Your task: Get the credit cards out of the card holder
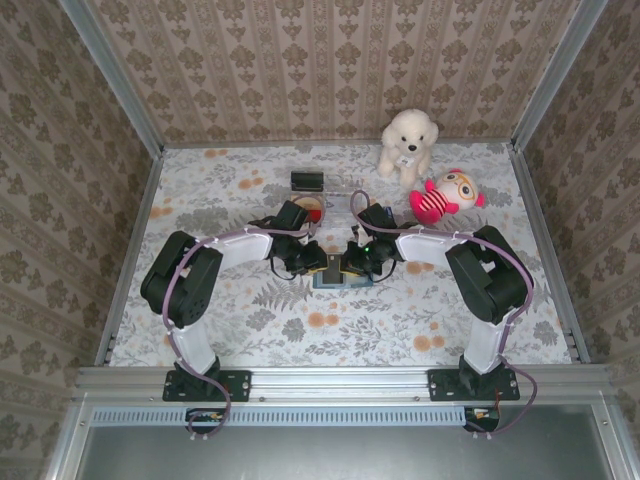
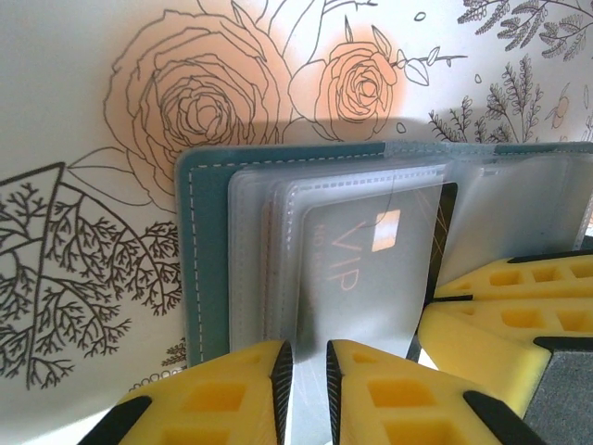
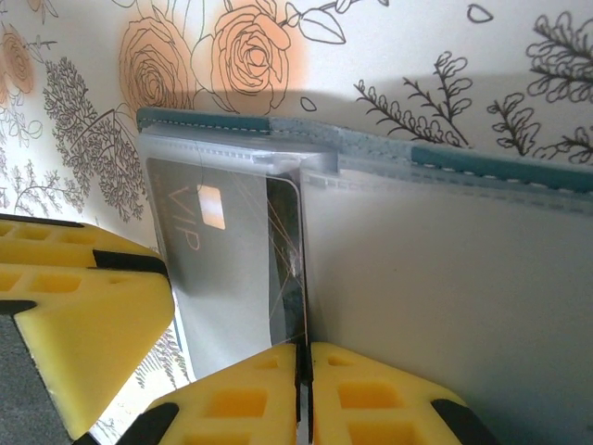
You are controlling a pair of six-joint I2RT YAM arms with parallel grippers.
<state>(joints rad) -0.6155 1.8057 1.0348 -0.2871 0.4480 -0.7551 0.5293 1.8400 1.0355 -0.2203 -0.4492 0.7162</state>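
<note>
Nearest the arm bases, at the middle of the flower-printed table (image 1: 250,330), the teal card holder (image 2: 208,278) is lying open with its clear sleeves (image 2: 269,269) fanned out. The left gripper (image 2: 306,380) is reaching in from 9 o'clock. Its yellow jaws are standing a narrow slit apart over a sleeve's near edge, and whether they are pinching it cannot be told. The right gripper (image 3: 304,389) is coming in from 3 o'clock, its jaws pressed together on what looks like the exposed edge of the dark VIP card (image 3: 213,250). That card is sitting mostly inside its sleeve, so this pull seems to be only beginning.

Toward 12 o'clock from the holder, a red flat thing (image 1: 316,211) is peeking out beside the left arm, and beyond it a dark flat rectangle (image 1: 307,181) is lying on the cloth. These may be cards already out, though they are too small to be sure.

Toward 1 o'clock, a pink doll (image 1: 445,197) and a white plush dog (image 1: 407,143) are resting. Patterned wallpaper (image 1: 330,60) is enclosing the table.
</note>
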